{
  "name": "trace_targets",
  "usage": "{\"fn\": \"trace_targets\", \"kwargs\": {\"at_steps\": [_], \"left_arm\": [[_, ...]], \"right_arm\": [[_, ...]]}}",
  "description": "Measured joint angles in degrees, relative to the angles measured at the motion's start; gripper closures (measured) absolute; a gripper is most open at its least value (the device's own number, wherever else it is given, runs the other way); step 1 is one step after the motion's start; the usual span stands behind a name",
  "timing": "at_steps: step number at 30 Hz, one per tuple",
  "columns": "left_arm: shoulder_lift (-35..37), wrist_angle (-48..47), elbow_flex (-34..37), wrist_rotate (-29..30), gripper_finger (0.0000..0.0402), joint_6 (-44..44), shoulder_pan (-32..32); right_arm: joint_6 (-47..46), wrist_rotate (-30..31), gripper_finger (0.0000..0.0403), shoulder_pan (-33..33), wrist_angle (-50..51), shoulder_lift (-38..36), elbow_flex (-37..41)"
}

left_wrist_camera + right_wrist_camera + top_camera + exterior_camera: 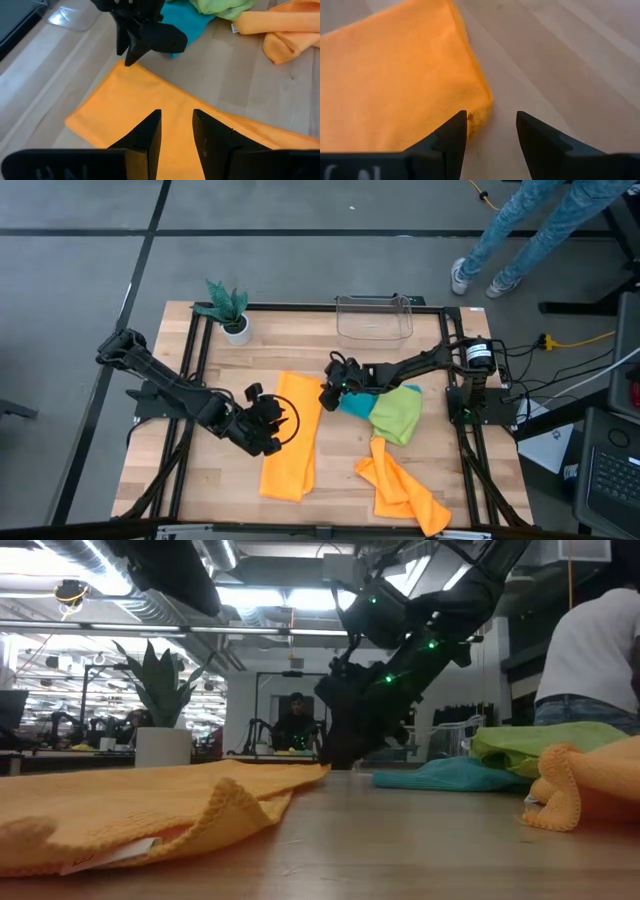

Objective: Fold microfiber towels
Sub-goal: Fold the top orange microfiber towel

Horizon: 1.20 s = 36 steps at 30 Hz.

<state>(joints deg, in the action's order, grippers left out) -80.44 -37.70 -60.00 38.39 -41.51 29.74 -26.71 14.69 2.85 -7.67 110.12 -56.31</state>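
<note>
An orange towel (290, 438) lies folded into a long strip at the table's middle. My left gripper (275, 425) is open above the strip's left side, and the cloth shows beyond its fingers in the left wrist view (176, 115). My right gripper (327, 393) is open and low at the strip's far right corner (479, 102), with one finger on each side of the corner. A teal towel (352, 404) and a lime green towel (398, 416) lie bunched to the right. A second orange towel (402, 485) lies crumpled at the near right. My right gripper comes down at a slant onto the orange strip's far right corner (482, 107). The corner's edge lies against the inner side of one finger (456, 131). I cannot tell whether the finger touches the cloth. The towel lies flat on the table.
A small plant in a white pot (230, 310) stands at the far left. A clear plastic bin (374, 318) stands at the far middle. A person's legs (515, 235) show on the floor beyond the table. Bare wood lies at the near left.
</note>
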Motion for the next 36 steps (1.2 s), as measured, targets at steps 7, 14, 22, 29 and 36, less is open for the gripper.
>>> {"fn": "trace_targets", "kwargs": {"at_steps": [7, 14, 22, 29, 36], "left_arm": [[-2.18, 0.72, 7.16, 4.96, 0.0298, 6.15, -4.48], [-2.17, 6.45, 8.65, -7.47, 0.0298, 14.83, -18.95], [-6.22, 12.90, 8.56, -36.25, 0.0298, 26.39, -39.71], [-9.89, 14.40, 8.61, -39.33, 0.0280, 29.97, -44.83], [-12.19, 14.38, 8.61, -40.03, 0.0221, 30.05, -47.33]], "right_arm": [[0.03, 0.53, 0.0228, 0.00, -0.28, -0.13, -0.07], [-0.07, 0.32, 0.0228, 0.04, -0.68, -0.13, -0.07], [-0.12, 0.29, 0.0228, 0.04, -0.72, -0.13, -0.07], [0.02, 0.25, 0.0228, 0.61, -0.73, -0.13, -0.05], [0.07, 0.23, 0.0228, 1.54, -0.70, -0.13, -0.05]]}}
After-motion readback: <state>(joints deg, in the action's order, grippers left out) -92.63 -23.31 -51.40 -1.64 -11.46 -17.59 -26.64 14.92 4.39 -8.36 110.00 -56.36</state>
